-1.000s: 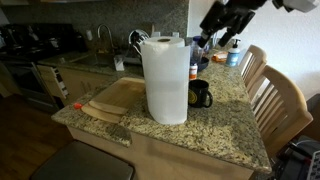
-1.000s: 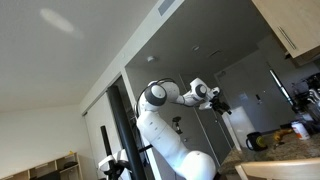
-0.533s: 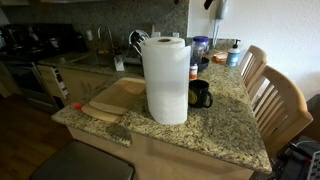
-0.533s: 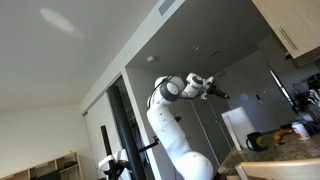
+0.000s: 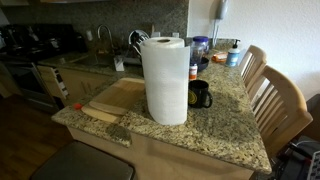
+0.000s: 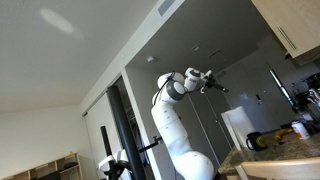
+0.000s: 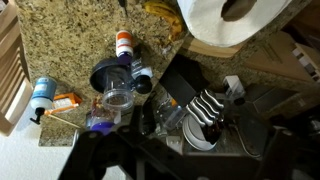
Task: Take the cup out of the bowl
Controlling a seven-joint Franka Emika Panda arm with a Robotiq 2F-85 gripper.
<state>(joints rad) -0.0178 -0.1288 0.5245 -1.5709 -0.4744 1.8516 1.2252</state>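
Note:
In the wrist view, seen from high above, the dark shallow bowl (image 7: 104,74) sits on the granite counter. A clear plastic cup (image 7: 118,98) stands at its edge, overlapping it; I cannot tell whether it is inside. My gripper (image 6: 213,84) is raised high in the air on the white arm, far above the counter. It is too small and dark there to show its jaws or anything in them. It is out of the frame in the exterior view of the counter. The dark shapes along the bottom of the wrist view are unclear.
A tall paper towel roll (image 5: 165,78) stands mid-counter beside a black mug with a yellow emblem (image 5: 200,94) and a wooden cutting board (image 5: 112,100). An orange-labeled bottle (image 7: 124,44) and a blue bottle (image 7: 40,95) lie near the bowl. A utensil holder (image 7: 205,110) is by the sink. Chairs (image 5: 280,100) stand along the counter.
The arm has lifted up and away from the counter. The gripper has left the top of the counter view, and the wrist has swung higher.

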